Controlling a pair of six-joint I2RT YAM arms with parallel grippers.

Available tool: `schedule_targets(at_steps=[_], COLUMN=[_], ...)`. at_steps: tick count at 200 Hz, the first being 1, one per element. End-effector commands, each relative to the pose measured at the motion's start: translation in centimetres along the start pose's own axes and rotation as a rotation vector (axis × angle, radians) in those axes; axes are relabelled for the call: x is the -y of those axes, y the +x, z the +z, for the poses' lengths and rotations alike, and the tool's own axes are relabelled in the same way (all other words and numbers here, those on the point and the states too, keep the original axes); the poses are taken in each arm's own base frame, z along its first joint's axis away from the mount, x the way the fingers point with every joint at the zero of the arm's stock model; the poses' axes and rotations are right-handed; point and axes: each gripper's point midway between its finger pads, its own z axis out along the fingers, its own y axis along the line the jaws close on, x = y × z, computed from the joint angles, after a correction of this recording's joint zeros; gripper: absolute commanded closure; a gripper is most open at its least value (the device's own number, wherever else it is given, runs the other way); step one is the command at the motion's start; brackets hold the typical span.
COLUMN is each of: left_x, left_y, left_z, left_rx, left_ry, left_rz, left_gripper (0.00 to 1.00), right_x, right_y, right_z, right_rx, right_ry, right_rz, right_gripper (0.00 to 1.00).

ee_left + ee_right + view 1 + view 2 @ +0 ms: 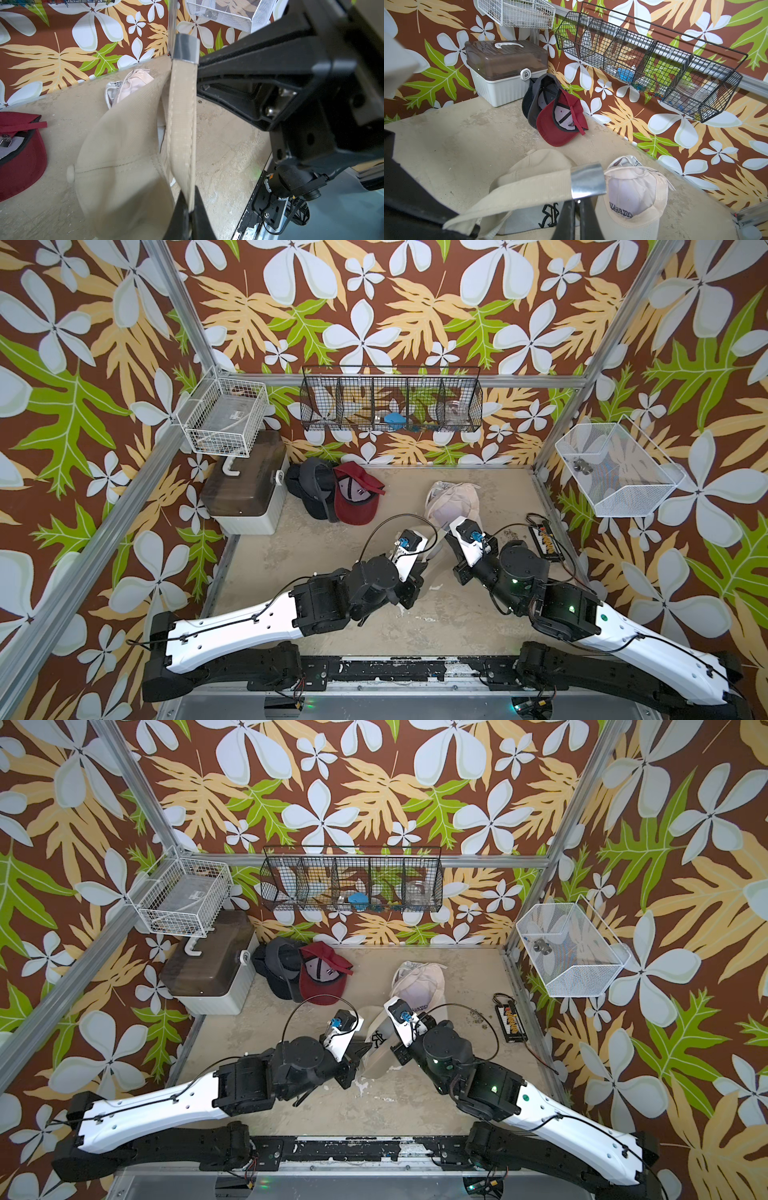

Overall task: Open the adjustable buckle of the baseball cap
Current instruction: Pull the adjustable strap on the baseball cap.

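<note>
Both top views look steeply down from high above the near edge onto the whole surface, while the two wrist views, very near, face each other across the same tan strap and metal buckle.

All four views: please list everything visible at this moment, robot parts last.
tan fabric baseball cap: one, tan, held between the grippers
tan strap: one, tan, stretched between both grippers
silver metal buckle: one, silver, on the strap
cream lettered cap: one, cream, on the table beyond the grippers
dark red cap: one, red, near the back wall
dark caps: apparently two, black and grey, beside the red cap
brown-lidded white plastic box: one, back left corner
white wire basket: one, left wall
black divided wire basket: one, back wall
white mesh basket: one, right wall
black flat pack: one, table's right edge
left gripper: shut on the strap
right gripper: shut on the buckle
</note>
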Motion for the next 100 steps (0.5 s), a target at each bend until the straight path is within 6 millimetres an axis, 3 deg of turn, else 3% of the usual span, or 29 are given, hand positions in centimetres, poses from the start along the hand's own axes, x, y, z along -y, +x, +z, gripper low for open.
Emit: schedule_targets(at_steps=[1,76,100], left_x=[-0.2,-1.2,-2.2], left_y=[-0.2,-0.1,-0.9], left_z=[-0.1,-0.9,-1.9], left_rx=[0.014,0.034,0.068], left_ry=[-0.012,-0.044,-0.082], left_rz=[-0.002,-0.012,-0.018], left_gripper=[0.94,0.95,0.95], right_x=[0.5,0.6,-1.0], right_y=[-0.8,-0.8,-1.8], right_z=[-0.1,-0.2,0.4], right_rx=[0.031,0.031,0.053], right_ry=[0.019,0.021,-0.060], right_rz=[0.032,0.049,0.063], right_gripper=[1.00,1.00,1.00])
